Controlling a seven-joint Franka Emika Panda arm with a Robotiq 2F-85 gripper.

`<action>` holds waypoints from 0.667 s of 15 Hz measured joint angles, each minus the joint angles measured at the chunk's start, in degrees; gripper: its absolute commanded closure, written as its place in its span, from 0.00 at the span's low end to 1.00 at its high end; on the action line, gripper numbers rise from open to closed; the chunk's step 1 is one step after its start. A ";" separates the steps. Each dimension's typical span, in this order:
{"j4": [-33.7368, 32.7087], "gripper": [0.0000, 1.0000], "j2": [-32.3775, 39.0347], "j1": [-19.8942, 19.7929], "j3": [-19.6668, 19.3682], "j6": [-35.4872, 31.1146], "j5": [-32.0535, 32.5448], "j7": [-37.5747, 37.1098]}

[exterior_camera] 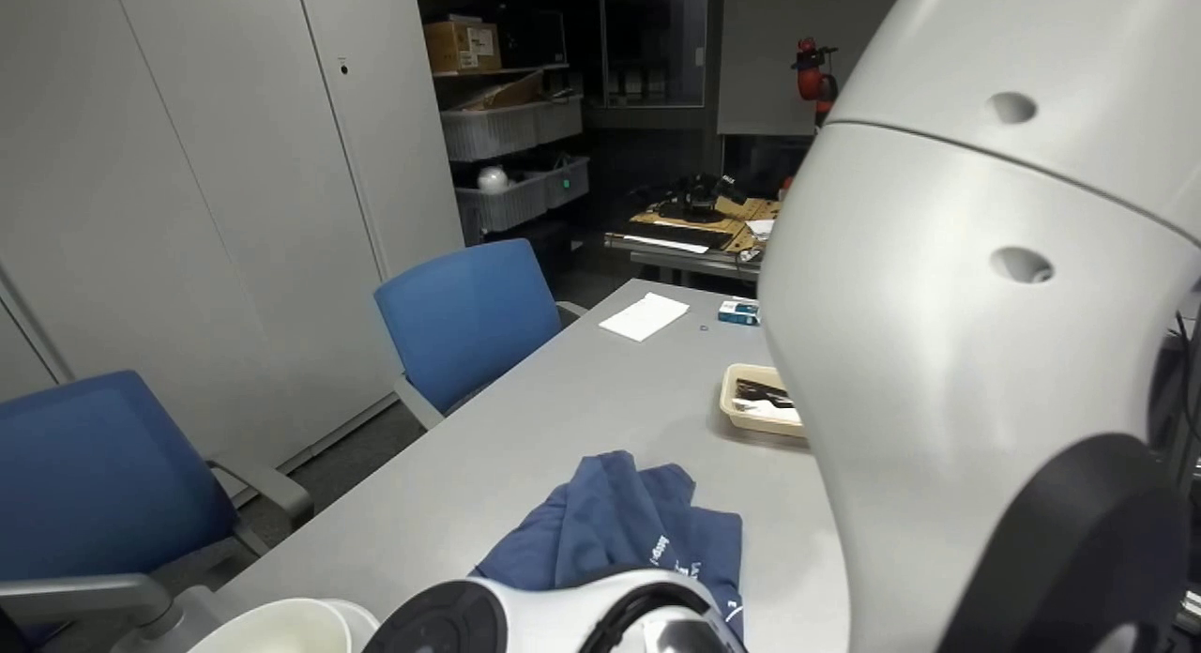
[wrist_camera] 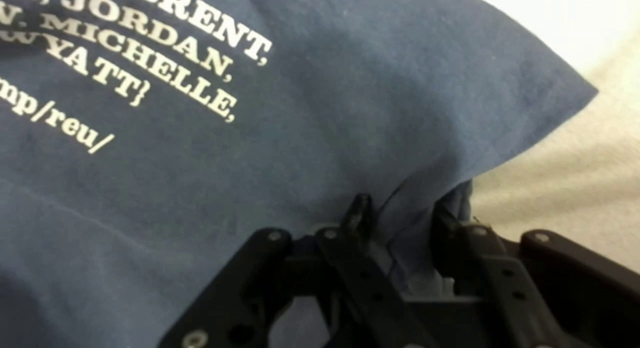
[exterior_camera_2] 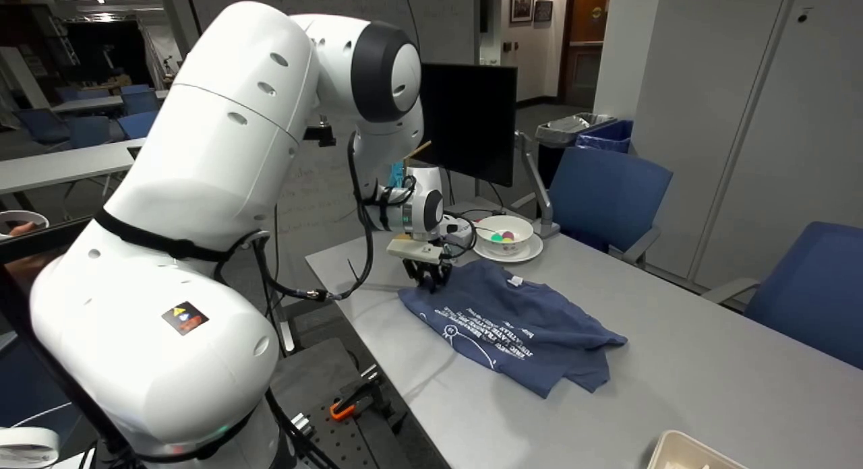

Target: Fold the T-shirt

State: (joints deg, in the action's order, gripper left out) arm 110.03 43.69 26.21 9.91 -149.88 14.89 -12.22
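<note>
Although the T-shirt [wrist_camera: 280,133] lies bunched between narrow-set jaws in the wrist view, we cannot tell whether the gripper [wrist_camera: 400,220] pinches it; grasping seems in hand. In an exterior view it lies near the left edge of the table [exterior_camera_2: 694,334], the white bowl [exterior_camera_2: 519,245] just beyond; next we should lift and carry rightward. In an exterior view, room extends far toward the beige tray [exterior_camera: 765,429].

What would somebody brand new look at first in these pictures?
Probably the big white robot arm, filling much of the left side of an exterior view. Next, maybe, the blue T-shirt with white writing, lying on the gray table with the gripper at one edge. Then perhaps the bright round things in the white bowl, below the black screen in that view.
</note>
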 measured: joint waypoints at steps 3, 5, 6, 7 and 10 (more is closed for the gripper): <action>-0.16 0.96 -0.01 0.05 -0.09 0.00 0.00 -0.31; -0.13 0.96 -0.05 0.04 -0.09 0.01 -0.15 -0.31; -0.05 0.96 -0.16 0.03 -0.09 0.09 -0.41 -0.31; 0.14 0.96 -0.40 0.01 -0.08 0.14 -0.89 -0.30; 2.09 0.96 -2.86 -0.82 0.52 0.15 -3.29 0.06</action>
State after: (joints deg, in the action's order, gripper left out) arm 112.12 40.82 25.39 10.42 -149.72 11.60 -12.15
